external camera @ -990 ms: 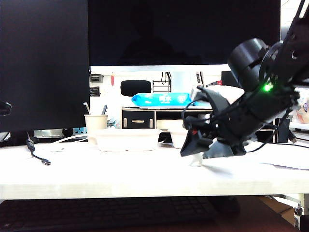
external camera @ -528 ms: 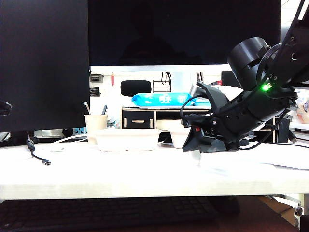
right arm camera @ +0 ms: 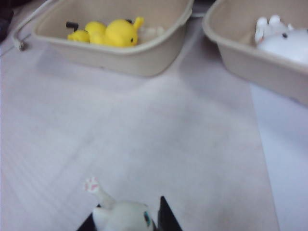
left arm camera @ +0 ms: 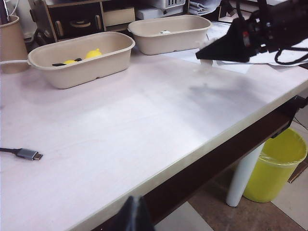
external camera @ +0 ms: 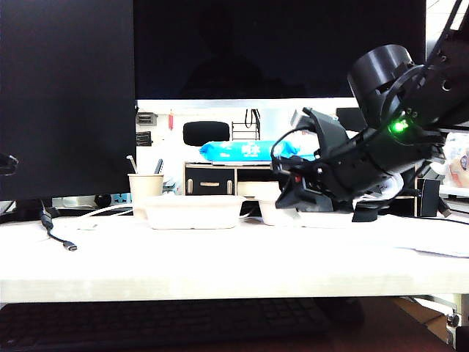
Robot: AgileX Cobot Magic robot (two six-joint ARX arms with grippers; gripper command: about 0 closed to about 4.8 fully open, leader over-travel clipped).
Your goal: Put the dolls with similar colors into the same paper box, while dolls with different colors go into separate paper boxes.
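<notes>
My right gripper [right arm camera: 129,209] is shut on a white doll [right arm camera: 120,217] with a pink-soled paw, held a little above the table. In the exterior view this gripper [external camera: 289,198] hangs in front of the right paper box [external camera: 267,213], and the doll it holds is hidden there. The left paper box [right arm camera: 144,53] holds a rounded yellow doll [right arm camera: 119,32] and a flat yellow doll [right arm camera: 79,34] with black tips. Another white doll [right arm camera: 284,41] lies in the right paper box [right arm camera: 250,65]. My left gripper [left arm camera: 134,214] is shut and empty, off the table's front edge.
A paper cup with pens [external camera: 145,192] stands left of the boxes, and a USB cable [external camera: 62,240] lies at the far left. Behind are a black drawer shelf [external camera: 212,180] and a blue wipes pack [external camera: 245,150]. A yellow bin [left arm camera: 274,171] sits on the floor.
My right gripper has closed on the white doll and lifted it off the table, tilting its tip upward. The left arm has not moved.
</notes>
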